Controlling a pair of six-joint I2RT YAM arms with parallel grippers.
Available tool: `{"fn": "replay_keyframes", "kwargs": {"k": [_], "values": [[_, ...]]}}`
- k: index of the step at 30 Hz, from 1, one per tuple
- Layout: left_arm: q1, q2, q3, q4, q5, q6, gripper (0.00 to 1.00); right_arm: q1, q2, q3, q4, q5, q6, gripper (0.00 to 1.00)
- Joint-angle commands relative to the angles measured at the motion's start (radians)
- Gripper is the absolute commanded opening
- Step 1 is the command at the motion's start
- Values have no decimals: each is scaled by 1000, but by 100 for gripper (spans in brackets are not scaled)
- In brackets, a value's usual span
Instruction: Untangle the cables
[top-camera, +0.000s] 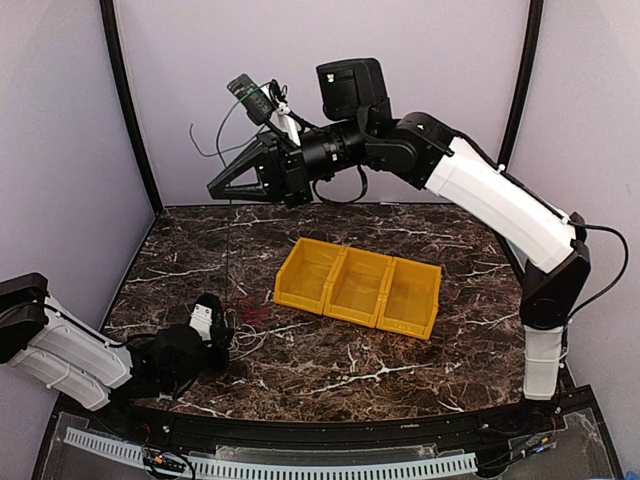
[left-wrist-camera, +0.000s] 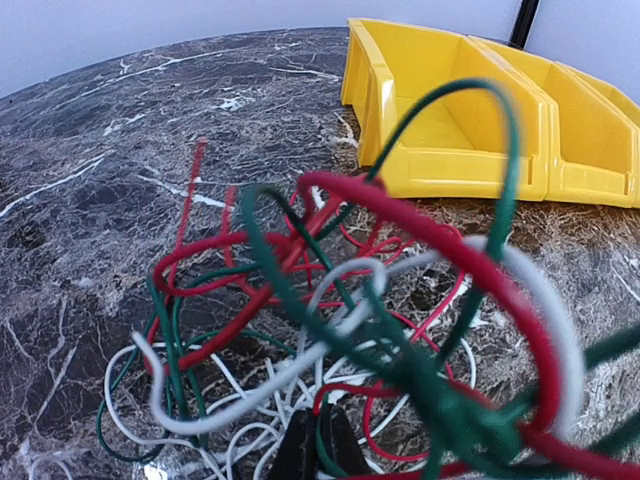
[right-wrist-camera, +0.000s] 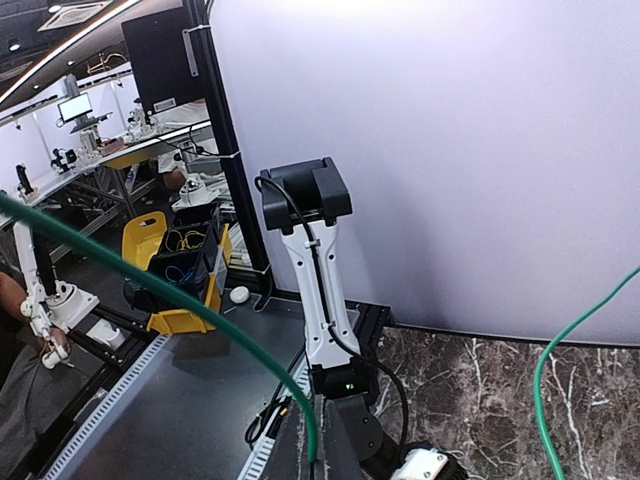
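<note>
The cables lie in one tangle (top-camera: 250, 318) on the dark marble table, left of the yellow bins. In the left wrist view a green (left-wrist-camera: 508, 170), a red (left-wrist-camera: 430, 225) and a white/grey (left-wrist-camera: 304, 359) cable loop through one another. My left gripper (top-camera: 215, 325) sits low at the tangle's left edge, its jaws (left-wrist-camera: 320, 440) shut on a green strand. My right gripper (top-camera: 215, 190) is raised high above the table's back left, shut on the green cable (right-wrist-camera: 216, 321). That cable hangs as a thin line (top-camera: 229, 250) down to the tangle.
A yellow bin (top-camera: 360, 285) with three compartments stands mid-table, right of the tangle; it also shows in the left wrist view (left-wrist-camera: 450, 130). The right arm (top-camera: 500, 200) arches over it. Purple walls close the back and sides.
</note>
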Motion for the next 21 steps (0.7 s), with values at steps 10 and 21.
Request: {"fn": "replay_keyframes", "kwargs": {"k": [10,21], "values": [[-5,59,-16,-65,-103,-121,0,-118,-203,53,42,-267,-29,0],[-14,-9,-11,-96,-119,-120,8,-167,-287,-8,26,-170,-75,0]]}}
